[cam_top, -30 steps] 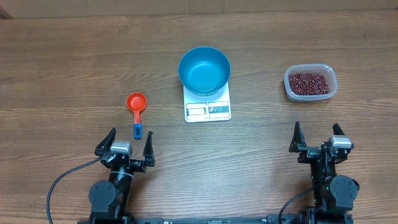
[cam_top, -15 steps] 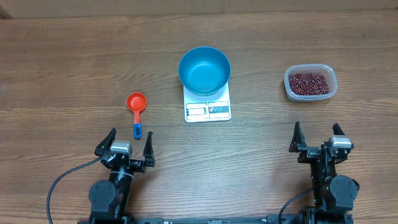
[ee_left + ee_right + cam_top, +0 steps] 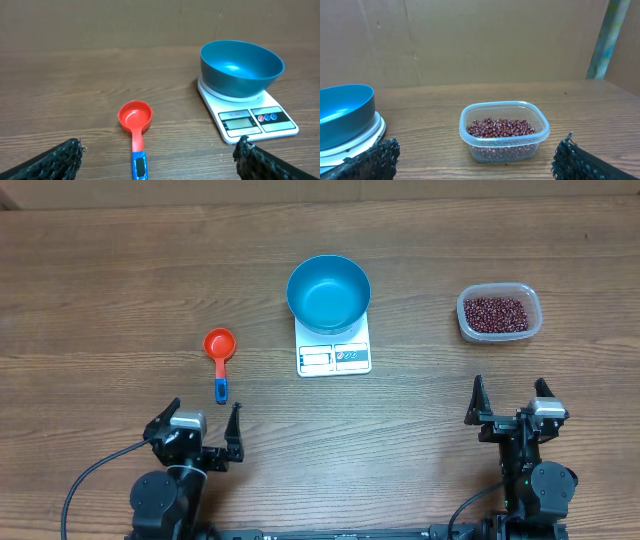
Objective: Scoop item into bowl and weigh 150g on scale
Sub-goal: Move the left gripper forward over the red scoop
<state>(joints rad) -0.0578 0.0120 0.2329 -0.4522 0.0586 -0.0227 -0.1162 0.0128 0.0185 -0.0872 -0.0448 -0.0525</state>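
Since a moment ago my left jaws have drawn back slightly from the red measuring scoop (image 3: 219, 348); they and my right jaws stand wide open, holding nothing. Maroon beans (image 3: 496, 312) lie in the clear tub (image 3: 536, 316) at the right of the table (image 3: 100, 280), well apart from the blue bowl (image 3: 328, 295) sitting on the white scale (image 3: 335, 358).

No readable text, brand or number in any view. Scale (image 3: 248, 120) display shows no legible digits; button markings too small to read.
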